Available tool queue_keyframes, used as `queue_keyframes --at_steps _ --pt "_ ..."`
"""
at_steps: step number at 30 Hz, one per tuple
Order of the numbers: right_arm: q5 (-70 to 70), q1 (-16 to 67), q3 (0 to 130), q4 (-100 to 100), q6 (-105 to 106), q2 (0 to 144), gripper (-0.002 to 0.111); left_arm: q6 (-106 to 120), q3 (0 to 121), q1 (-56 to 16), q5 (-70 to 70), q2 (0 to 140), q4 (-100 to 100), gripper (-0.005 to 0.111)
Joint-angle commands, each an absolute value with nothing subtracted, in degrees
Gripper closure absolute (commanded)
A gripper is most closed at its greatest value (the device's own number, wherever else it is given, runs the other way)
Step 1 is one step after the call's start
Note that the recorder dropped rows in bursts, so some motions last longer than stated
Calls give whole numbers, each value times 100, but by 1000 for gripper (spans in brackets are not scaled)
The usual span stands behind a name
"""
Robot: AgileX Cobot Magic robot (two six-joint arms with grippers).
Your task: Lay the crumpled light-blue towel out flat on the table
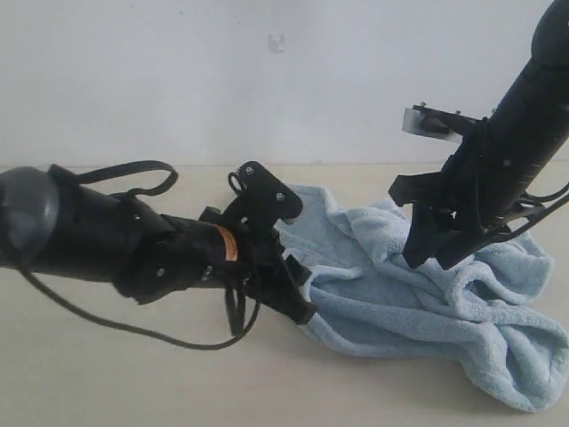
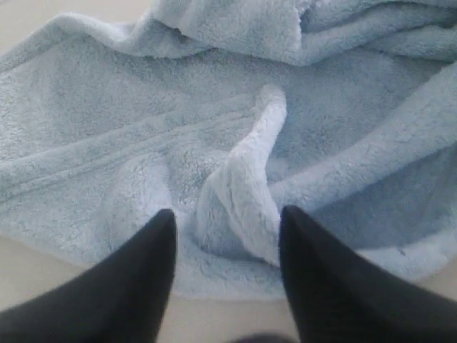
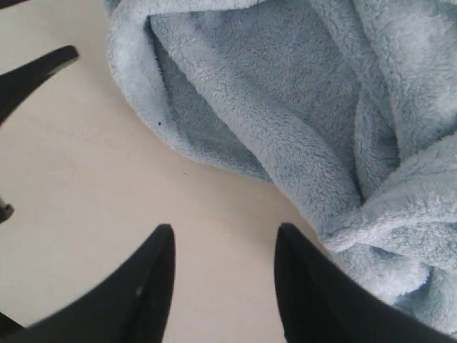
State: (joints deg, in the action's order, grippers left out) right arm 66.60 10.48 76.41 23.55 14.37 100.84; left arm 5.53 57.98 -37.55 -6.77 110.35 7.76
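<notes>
towel (image 1: 418, 294): pale blue all over, no print. Folds shade to grey-blue, and faint woven stripes run parallel along its hem at left of the left wrist frame. One tiny dark speck shows near its edge in the right wrist view.
tabletop (image 1: 89, 374): plain beige/cream, unmarked.
wall (image 1: 178, 80): flat white, small greyish mark top centre.
left arm (image 1: 89, 236): black with black cables. Orange band (image 1: 228, 242) centre-left.
right arm (image 1: 524, 142): black, pale grey plate (image 1: 427, 122) upper right.
left gripper (image 2: 227, 210) and right gripper (image 3: 225, 226): fingers (image 2: 128, 286) solid black, no markings.
</notes>
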Motion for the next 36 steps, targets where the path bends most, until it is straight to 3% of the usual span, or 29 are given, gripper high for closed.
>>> queue_keyframes --at_steps 1,7,10,11,18,24,27,36 --pt "6686 1052 7666 2327 1492 10026 65 -56 6606 -3799 67 11616 799 44" --pt "6610 1052 7666 2348 1420 10026 65 -37 7247 -3786 609 12213 874 49" --pt "6611 1052 7666 2348 1431 10026 65 0 7247 -3786 955 12158 888 98" --pt "6611 1052 7666 2348 1431 10026 65 52 7247 -3786 1084 12064 912 102" --pt "6605 1052 7666 2327 1726 10089 65 -857 7247 -3786 3484 10882 1274 103" --pt "6574 1052 7666 2327 1715 10089 65 -1643 7099 -3786 5594 10625 2746 103" --pt "6574 1052 7666 2231 1713 10102 65 -2283 6713 -3786 6056 10427 3526 103" --pt "6073 1052 7324 1898 1537 10399 65 -2350 5880 -3786 6474 10266 3399 103"
